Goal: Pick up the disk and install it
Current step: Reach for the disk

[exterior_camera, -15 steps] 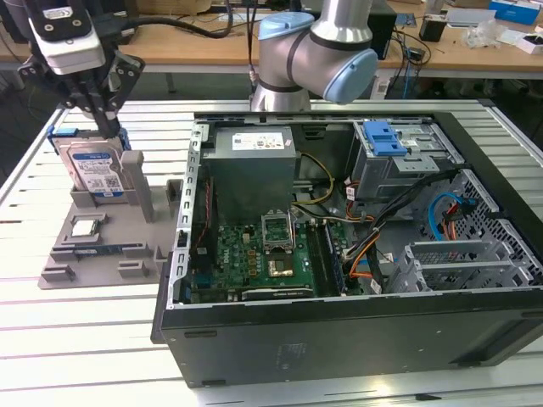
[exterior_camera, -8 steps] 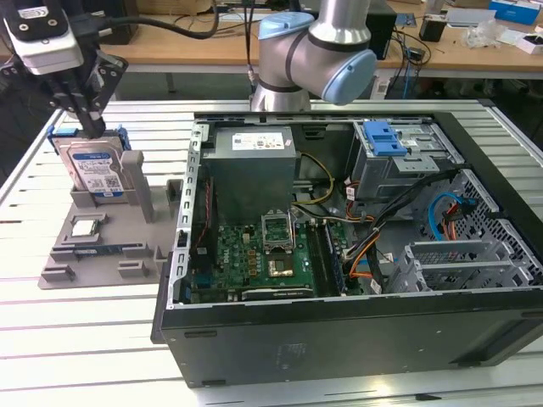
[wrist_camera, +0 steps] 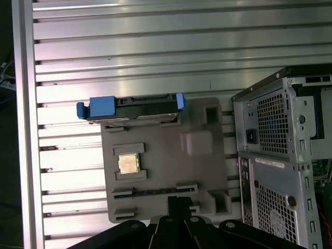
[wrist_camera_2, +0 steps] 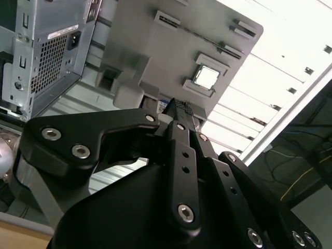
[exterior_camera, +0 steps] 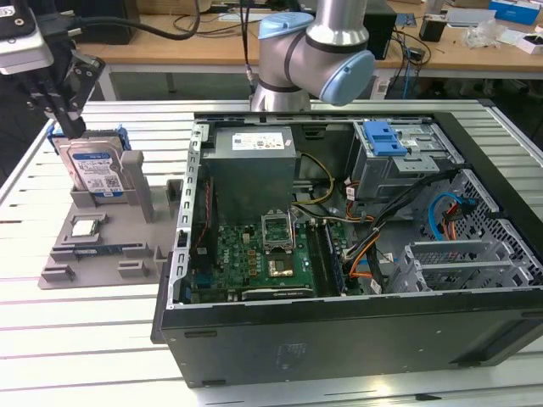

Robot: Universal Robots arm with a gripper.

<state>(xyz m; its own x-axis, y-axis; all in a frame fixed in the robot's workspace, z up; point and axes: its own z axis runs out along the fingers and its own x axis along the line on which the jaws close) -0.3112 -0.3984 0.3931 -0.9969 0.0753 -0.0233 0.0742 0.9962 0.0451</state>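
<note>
First wrist view: my gripper (wrist_camera: 179,200) is pinched closed on nothing, over the grey holder (wrist_camera: 161,176). Beyond it the disk (wrist_camera: 132,108) stands on edge at the holder's far end, on the slatted tabletop (wrist_camera: 129,52) beside the computer case (wrist_camera: 280,155).

This is looking like a robotics lab or an electronics workshop. A robot arm (exterior_camera: 314,51) is standing at the back of a slotted aluminium table (exterior_camera: 85,339), where a desktop computer case (exterior_camera: 339,339) is lying open, its green circuit board (exterior_camera: 246,254) and wiring showing. A grey parts fixture (exterior_camera: 93,254) is sitting beside it. Behind, wooden workbenches (exterior_camera: 153,47) are carrying cables (exterior_camera: 170,32) and boxes (exterior_camera: 515,10).
</note>
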